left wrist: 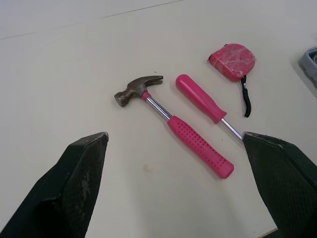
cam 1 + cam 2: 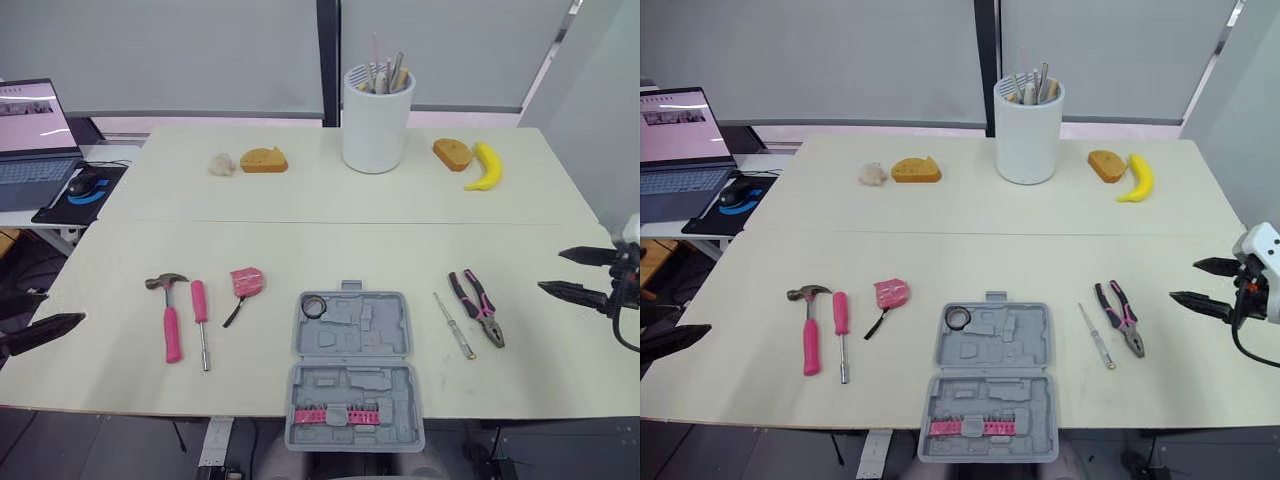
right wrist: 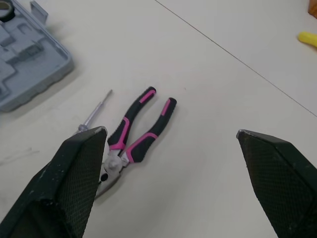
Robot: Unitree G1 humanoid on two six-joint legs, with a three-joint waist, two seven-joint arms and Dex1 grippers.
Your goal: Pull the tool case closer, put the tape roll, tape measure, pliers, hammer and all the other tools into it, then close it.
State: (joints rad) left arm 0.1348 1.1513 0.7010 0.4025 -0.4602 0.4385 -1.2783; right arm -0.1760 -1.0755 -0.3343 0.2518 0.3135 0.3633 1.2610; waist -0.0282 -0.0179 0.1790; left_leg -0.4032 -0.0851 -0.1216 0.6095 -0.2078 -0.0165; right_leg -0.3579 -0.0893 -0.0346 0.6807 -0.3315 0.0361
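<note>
**Tape measure next: come in slow and low from the left**

The tool case (image 2: 352,345) lies open at the bottom middle of the head view, right at the near edge of the table (image 2: 330,220). I think it is close enough. The tape roll (image 2: 314,306) sits in the top left pocket of the case, so that one is done.

Both grippers are empty. The left gripper (image 1: 174,137) is at the left edge of the head view with its jaws wide open, holding nothing. The right gripper (image 2: 550,271) is at the right edge, also wide open and empty.

Left of the case lie the hammer (image 2: 168,315), a pink-handled driver (image 2: 200,305) and the pink tape measure (image 2: 247,281). The tape measure is the nearest of them to the case. On the right lie the pliers (image 2: 478,308) and a thin screwdriver (image 2: 453,324).

I would take the tape measure now with the left gripper. To do it well:

- I pass over the hammer and the driver without bumping them.
- I grab the pink body across its flat sides, not the black strap.
- I squeeze gently, lift it clear, and set it in a free pocket, not on the tape roll.

The pliers can wait for the right gripper. I would pinch them near the joint so the handles do not swing open.
</note>
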